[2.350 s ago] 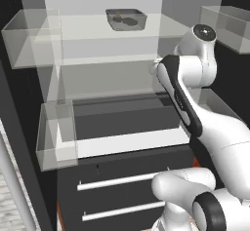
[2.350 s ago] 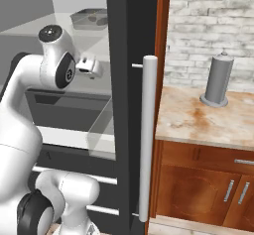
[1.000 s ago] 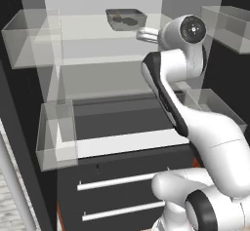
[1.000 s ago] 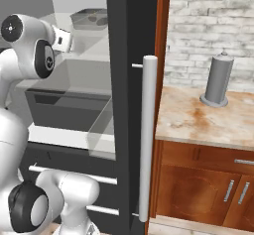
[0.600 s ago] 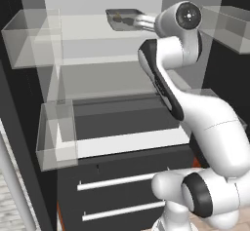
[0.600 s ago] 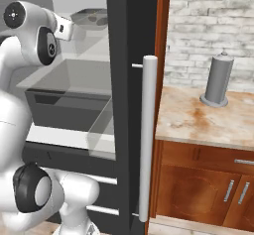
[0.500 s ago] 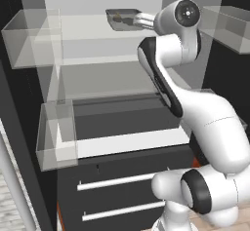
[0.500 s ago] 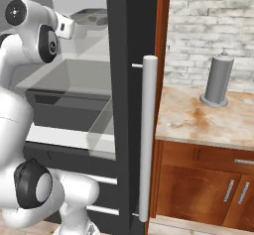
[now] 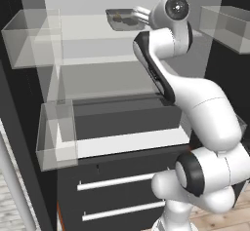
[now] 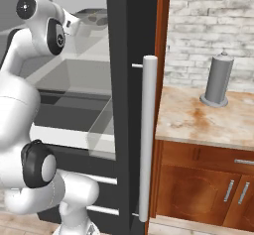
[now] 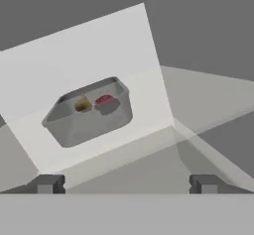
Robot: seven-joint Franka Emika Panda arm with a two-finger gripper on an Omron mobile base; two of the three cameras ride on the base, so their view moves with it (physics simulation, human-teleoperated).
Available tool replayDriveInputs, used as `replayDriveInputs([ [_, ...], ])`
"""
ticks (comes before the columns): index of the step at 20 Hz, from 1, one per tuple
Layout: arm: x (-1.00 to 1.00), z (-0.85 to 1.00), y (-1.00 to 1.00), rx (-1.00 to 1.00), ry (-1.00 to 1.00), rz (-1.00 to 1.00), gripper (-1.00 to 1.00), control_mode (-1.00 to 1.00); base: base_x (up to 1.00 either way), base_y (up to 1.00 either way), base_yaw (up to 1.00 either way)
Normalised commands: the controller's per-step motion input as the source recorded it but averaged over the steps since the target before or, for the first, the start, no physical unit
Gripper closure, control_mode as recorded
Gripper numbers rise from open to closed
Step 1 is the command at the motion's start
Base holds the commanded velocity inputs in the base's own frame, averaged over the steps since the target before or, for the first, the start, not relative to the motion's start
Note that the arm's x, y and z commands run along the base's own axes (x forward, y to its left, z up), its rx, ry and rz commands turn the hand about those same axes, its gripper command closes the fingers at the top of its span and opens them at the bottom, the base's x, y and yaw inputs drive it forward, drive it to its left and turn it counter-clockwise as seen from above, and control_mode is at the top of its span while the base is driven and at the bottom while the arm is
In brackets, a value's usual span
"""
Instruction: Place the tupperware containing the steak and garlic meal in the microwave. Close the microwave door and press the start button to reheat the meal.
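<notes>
The tupperware (image 11: 89, 112), a smoky-grey tub, sits on the fridge's top shelf. Inside it lie the red steak (image 11: 104, 100) and the pale garlic (image 11: 83, 105). My gripper (image 11: 126, 184) is open and empty, level with the shelf and a short way in front of the tub, apart from it. In the left base view the gripper (image 9: 140, 14) points at the right end of the tupperware (image 9: 121, 19). From the right base view the gripper (image 10: 75, 25) is just left of the tupperware (image 10: 94, 17). The microwave and its door are out of view.
Clear fridge bins hang at upper left (image 9: 29, 42), lower left (image 9: 56, 137) and upper right (image 9: 227, 25). Dark drawers (image 9: 117, 181) sit below. The open fridge door with its long handle (image 10: 146, 135) stands right of the arm. A grey cylinder (image 10: 218, 80) stands on the counter.
The arm has risen and reached in toward the top shelf, bringing the open gripper close to the tupperware. The tub has not moved.
</notes>
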Motion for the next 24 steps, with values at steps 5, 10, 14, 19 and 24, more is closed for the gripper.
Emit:
replayDriveInputs([
  [5, 0.52, 0.0, 0.0, 0.03, 0.0, -0.05, -1.0, -1.0, 0.0, 0.0, 0.0],
  [10, 0.44, 0.0, 0.01, 0.04, 0.0, -0.01, -1.0, -1.0, 0.0, 0.0, 0.0],
  [14, 0.28, 0.0, 0.1, 0.04, 0.03, 0.0, -1.0, -1.0, 0.0, 0.0, 0.0],
  [19, 0.06, 0.0, 0.27, 0.0, 0.0, 0.0, -1.0, -1.0, 0.0, 0.0, 0.0],
  [24, 0.01, 0.0, 0.37, 0.0, 0.0, 0.0, -1.0, -1.0, 0.0, 0.0, 0.0],
])
